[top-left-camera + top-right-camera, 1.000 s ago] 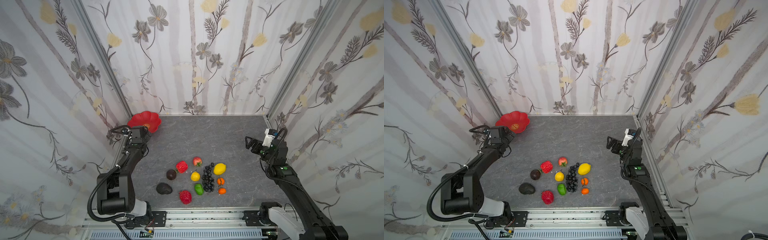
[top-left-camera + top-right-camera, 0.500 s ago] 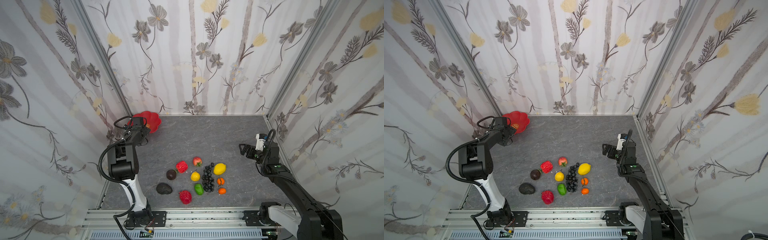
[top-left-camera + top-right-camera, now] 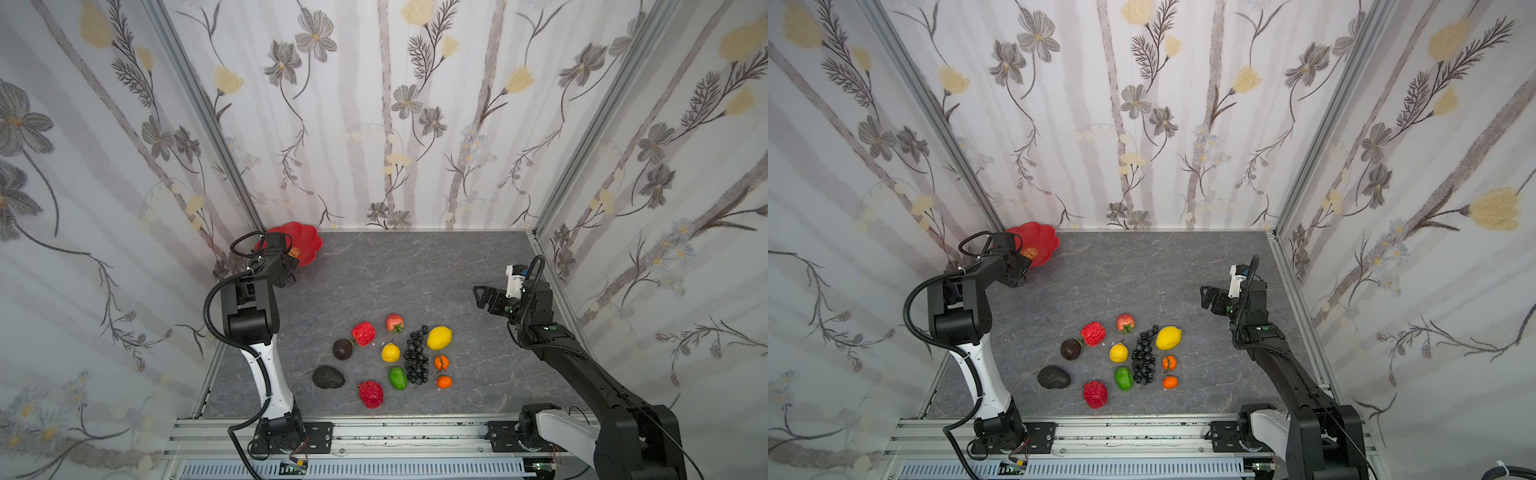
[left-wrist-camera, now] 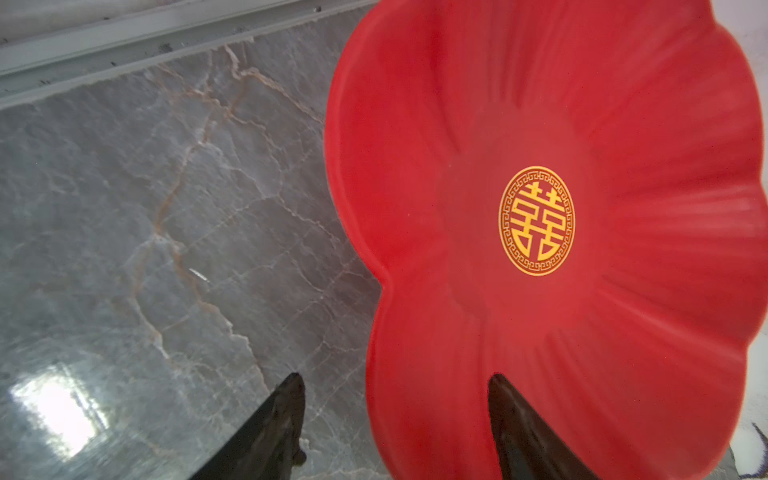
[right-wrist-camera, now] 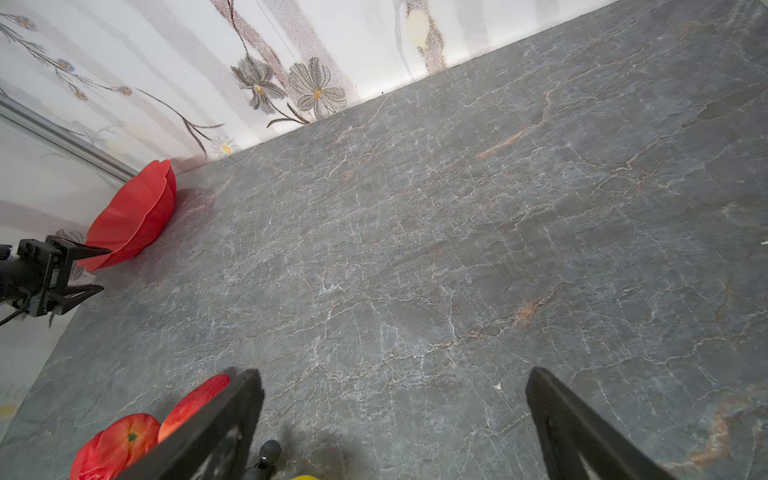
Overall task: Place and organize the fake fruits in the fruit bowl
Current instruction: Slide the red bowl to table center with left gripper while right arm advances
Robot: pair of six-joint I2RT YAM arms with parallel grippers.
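rim of fruit bowl (image 4: 353,166) between spread left fingers (image 4: 274,432), no grip; right fingers (image 5: 582,436) wide apart, empty

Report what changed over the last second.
The left arm leaned forward, and the left gripper moved onto the fruit bowl rim, jaws astride it, not shut. The right gripper slid toward the middle, jaws wide. The bowl and fake fruits stayed put.
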